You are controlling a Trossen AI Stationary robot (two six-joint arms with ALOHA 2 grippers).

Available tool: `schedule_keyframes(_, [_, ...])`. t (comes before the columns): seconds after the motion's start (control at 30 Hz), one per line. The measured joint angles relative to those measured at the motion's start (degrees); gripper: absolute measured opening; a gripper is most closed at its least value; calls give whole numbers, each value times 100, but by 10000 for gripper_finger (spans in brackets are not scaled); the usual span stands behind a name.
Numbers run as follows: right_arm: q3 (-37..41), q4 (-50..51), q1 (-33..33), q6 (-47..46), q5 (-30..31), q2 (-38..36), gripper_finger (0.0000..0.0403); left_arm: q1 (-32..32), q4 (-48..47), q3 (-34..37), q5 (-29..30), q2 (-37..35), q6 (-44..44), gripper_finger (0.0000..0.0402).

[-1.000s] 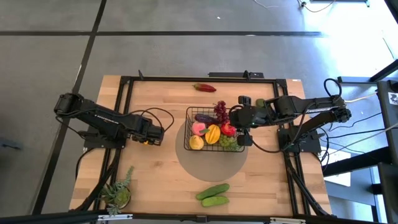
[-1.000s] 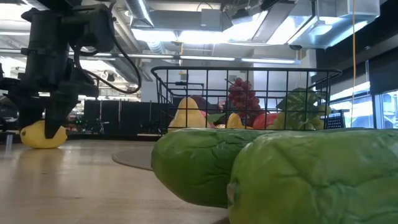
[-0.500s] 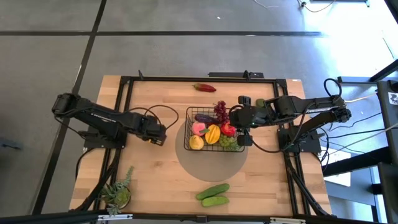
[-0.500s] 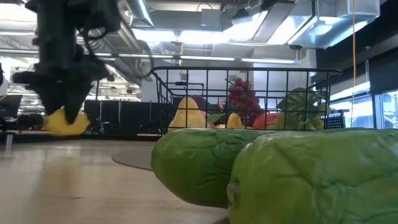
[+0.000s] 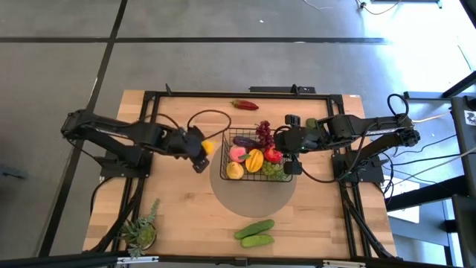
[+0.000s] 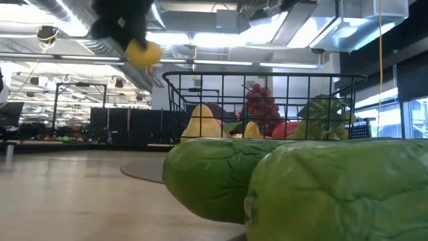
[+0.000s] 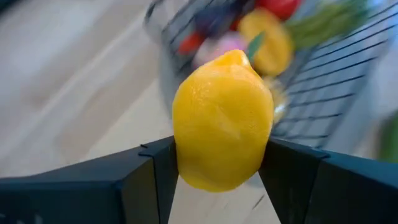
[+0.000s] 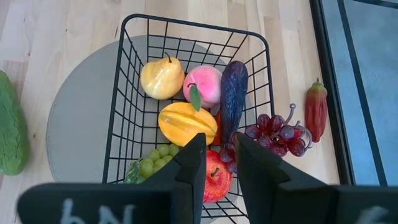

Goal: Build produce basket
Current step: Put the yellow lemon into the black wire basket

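A yellow lemon (image 5: pixel 208 147) hangs in the air just left of the black wire basket (image 5: pixel 224 152), with my left gripper (image 5: pixel 199 151) shut on it. In the low view the lemon (image 6: pixel 144 52) is above the basket's rim. The basket (image 8: pixel 186 25) holds a pear, a peach, a mango, an eggplant, an apple and purple and green grapes. My right gripper (image 8: pixel 219 155) hovers over the basket's right side, a narrow gap between its fingers and nothing in it. My left gripper pinches the lemon's two opposite sides (image 7: pixel 186 155) between its two fingers (image 7: pixel 283 177), about the middle of the fruit. The fingers slant down from the table's left. The lemon is lifted clear of the table, its pointed end away from the gripper.
The basket stands on a round grey mat (image 5: pixel 253 195). A red pepper (image 5: pixel 244 105) lies near the far edge. Two green cucumbers (image 5: pixel 255 232) lie near the front edge. A spiky potted plant (image 5: pixel 141 231) stands at the front left corner.
My left gripper has risen from the table with the lemon, gone toward the basket on its right, and rolled about its wrist. The lemon, on the table a second ago, now hangs clear above the basket's rim.
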State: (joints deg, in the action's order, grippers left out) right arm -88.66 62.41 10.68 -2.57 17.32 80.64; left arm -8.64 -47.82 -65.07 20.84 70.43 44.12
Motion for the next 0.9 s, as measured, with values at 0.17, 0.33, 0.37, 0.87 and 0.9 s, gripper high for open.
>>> schedule_keyframes(0.17, [0, -1, 0, 0, 2, 0, 81, 8, 512, -682, -134, 86, -1223, 172])
schedule_keyframes(0.33, [0, -2, 0, 0, 2, 0, 81, 260, 1606, -899, -960, 602, -1978, 172])
schedule_keyframes(0.37, [0, -2, 0, 0, 2, 0, 81, 303, 1760, -937, -1097, 708, -2076, 172])
schedule_keyframes(0.87, [-2, -34, 0, 0, 2, 0, 81, 866, 2816, -1142, -3000, 2277, -3112, 172])
schedule_keyframes(0.9, [-2, -84, 1, 0, 3, 0, 81, 886, 2810, -1138, -3043, 2357, -3114, 172])
